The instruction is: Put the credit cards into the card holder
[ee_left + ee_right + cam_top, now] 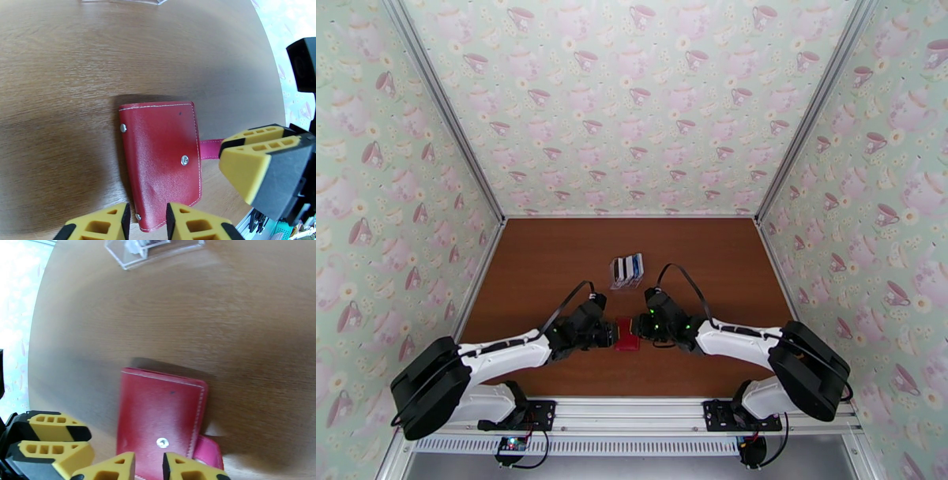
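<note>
Bench of brown wood carries all the things. The left arm and the right arm lean in over it from the near edge and almost meet. Between them lies the card holder, closed and flat on the bench, with its snap tab sticking out toward the right arm.

The left fingers stand a little apart over one edge of the holder and pinch nothing. The right fingers are also a little apart above the snap side, and I cannot see that they hold the tab.

I think the step in hand is to open the holder. To do it well, one side should press the cover flat while the other takes only the tab and peels it off gently, so the holder does not slide.

Counted: one bench, two arms, one clear rack farther back, one holder, one tab, three metal studs. The credit cards stand in the rack; they are several, but too small to count surely.
</note>
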